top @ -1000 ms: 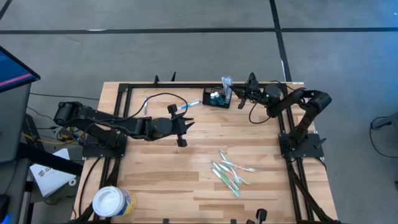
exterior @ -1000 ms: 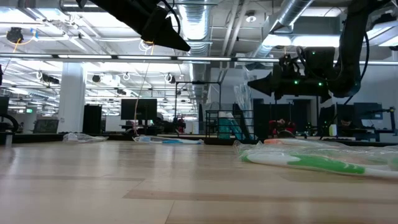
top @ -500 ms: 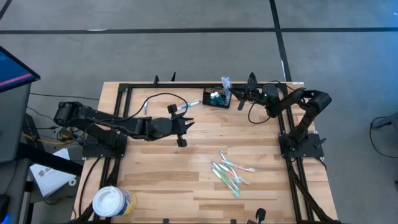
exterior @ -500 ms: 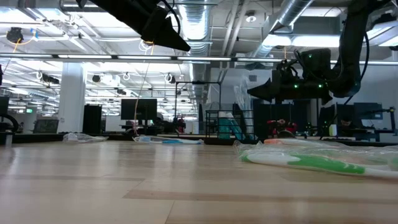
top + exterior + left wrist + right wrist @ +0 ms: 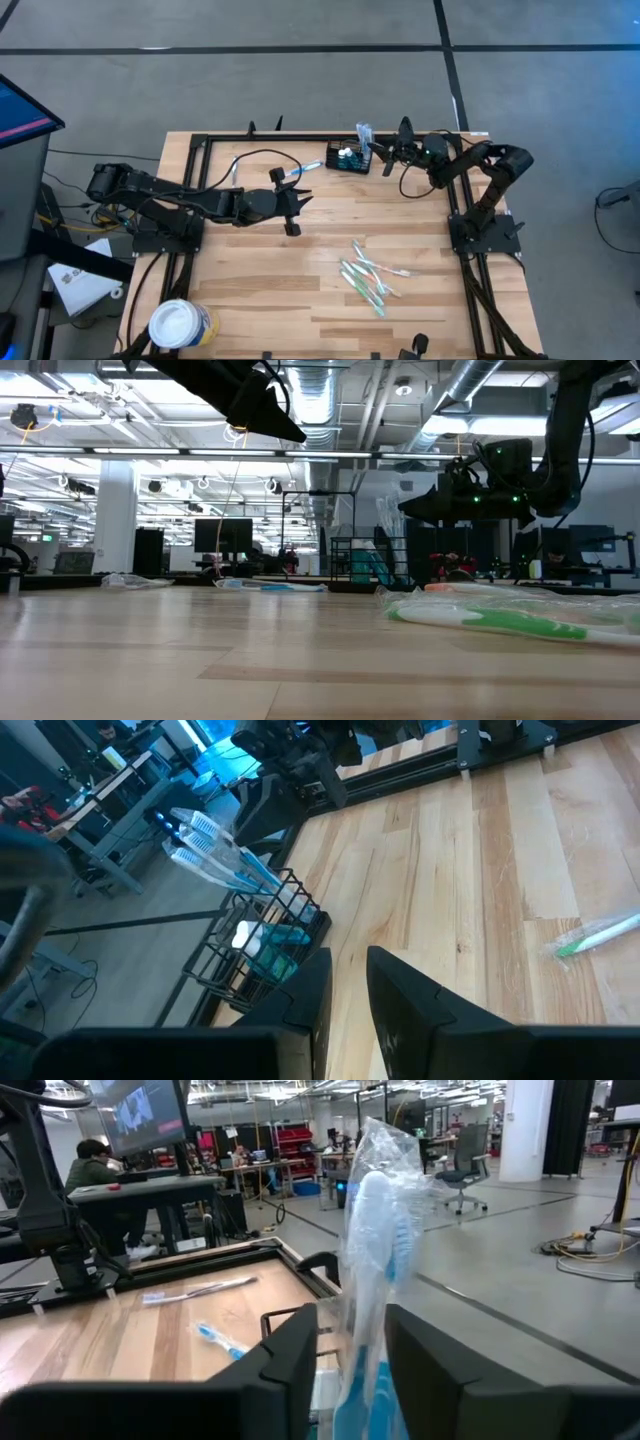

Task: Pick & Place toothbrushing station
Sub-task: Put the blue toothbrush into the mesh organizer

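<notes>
The toothbrushing station (image 5: 349,158), a small black wire-mesh caddy, stands on its base at the table's far edge. It also shows in the left wrist view (image 5: 262,948). A wrapped blue toothbrush (image 5: 372,1230) sticks up out of it. My right gripper (image 5: 377,153) is open at the caddy's right side. In the right wrist view its fingers (image 5: 290,1355) stand on either side of the wrapped toothbrush; I cannot tell whether they touch it. My left gripper (image 5: 298,205) hovers open and empty over the table's middle, left of the caddy.
Several wrapped toothbrushes (image 5: 370,277) lie on the table's near right part, and show close up in the low view (image 5: 500,620). A blue toothbrush (image 5: 303,170) lies left of the caddy. A round white tub (image 5: 180,325) stands at the near left corner.
My right gripper has opened a little. The caddy and the left arm have kept still.
</notes>
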Available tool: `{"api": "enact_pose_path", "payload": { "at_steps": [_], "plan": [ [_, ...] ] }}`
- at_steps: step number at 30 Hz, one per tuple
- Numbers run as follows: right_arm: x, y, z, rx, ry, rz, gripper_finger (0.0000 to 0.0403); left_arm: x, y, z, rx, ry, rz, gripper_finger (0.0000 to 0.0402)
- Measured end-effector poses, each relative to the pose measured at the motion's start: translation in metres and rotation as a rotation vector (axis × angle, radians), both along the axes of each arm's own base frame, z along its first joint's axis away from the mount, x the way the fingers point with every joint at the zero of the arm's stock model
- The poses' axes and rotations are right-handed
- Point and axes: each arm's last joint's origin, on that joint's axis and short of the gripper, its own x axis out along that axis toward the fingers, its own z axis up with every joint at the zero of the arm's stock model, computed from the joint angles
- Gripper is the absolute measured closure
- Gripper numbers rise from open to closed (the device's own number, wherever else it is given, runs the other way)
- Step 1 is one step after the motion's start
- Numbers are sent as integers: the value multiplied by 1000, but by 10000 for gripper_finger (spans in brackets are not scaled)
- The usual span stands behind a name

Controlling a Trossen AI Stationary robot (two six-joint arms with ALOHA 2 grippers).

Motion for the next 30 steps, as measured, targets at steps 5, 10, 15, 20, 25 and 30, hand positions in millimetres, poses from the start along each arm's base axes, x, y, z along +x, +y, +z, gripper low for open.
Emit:
{"api": "enact_pose_path", "payload": {
  "at_steps": [5,10,15,20,25,30],
  "plan": [
    [0,0,0,-2,0,24,242,0,0,0,0,0,0,340],
    [-2,-1,0,0,-1,18,202,0,0,0,0,0,0,340],
    [-2,0,7,-34,-30,18,184,0,0,0,0,0,0,340],
    [-4,2,22,-54,-81,22,185,0,0,0,0,0,1,340],
    [-4,10,37,-59,-115,78,193,0,1,0,1,1,5,340],
    [4,25,45,-49,-101,155,201,0,12,-2,-20,3,53,340]
  ]
}}
